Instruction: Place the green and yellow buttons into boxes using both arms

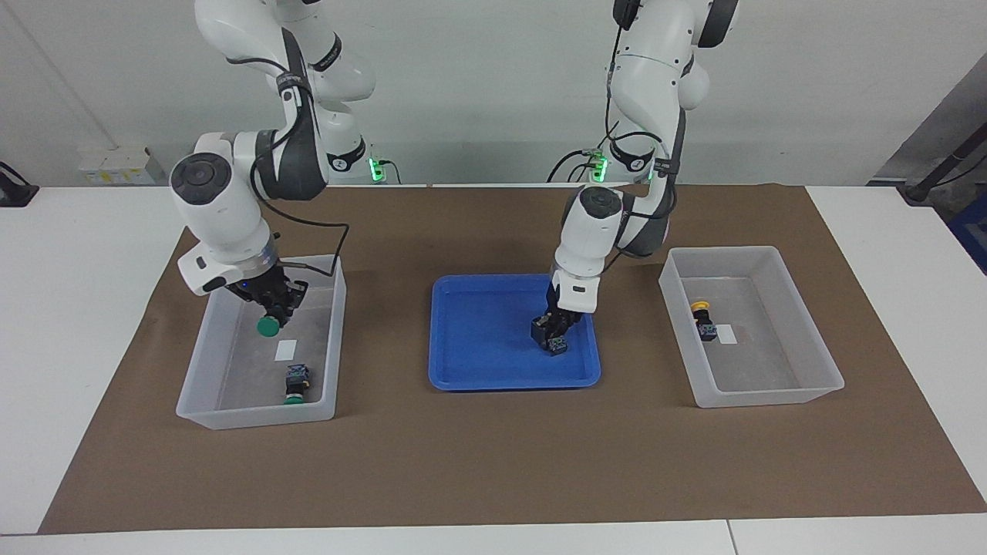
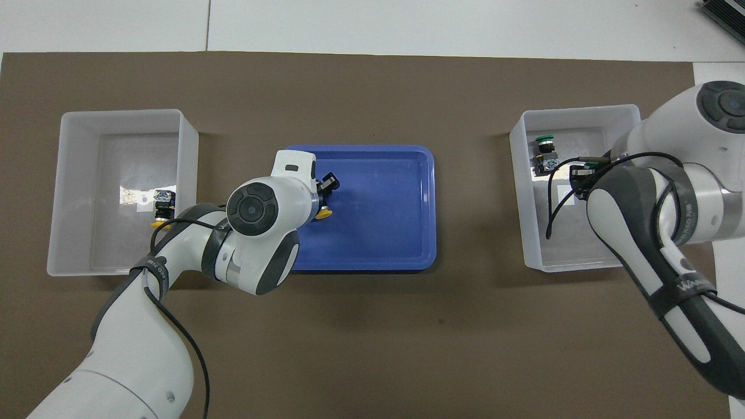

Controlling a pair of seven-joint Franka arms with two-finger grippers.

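At frame left, we are holding a green button (image 1: 268,326) clamped in our right gripper (image 1: 275,308) over the box (image 1: 202,348); our left gripper (image 1: 557,327) is gripping a yellow button (image 2: 323,213) in the central blue tray (image 1: 478,381).

My view: both arms glossy white, rounded link shells. Left arm (image 1: 597,223) and right arm (image 1: 231,208) each carry dark grey round joint caps and dark grey curved bands at joints. I note black cables looped loosely along both forearms. Silver metal ring at each wrist flange. Small green indicator lights glow near both arms' lower links. I read dark band with white lettering on forearm shells in overhead view, text illegible. Grippers black.
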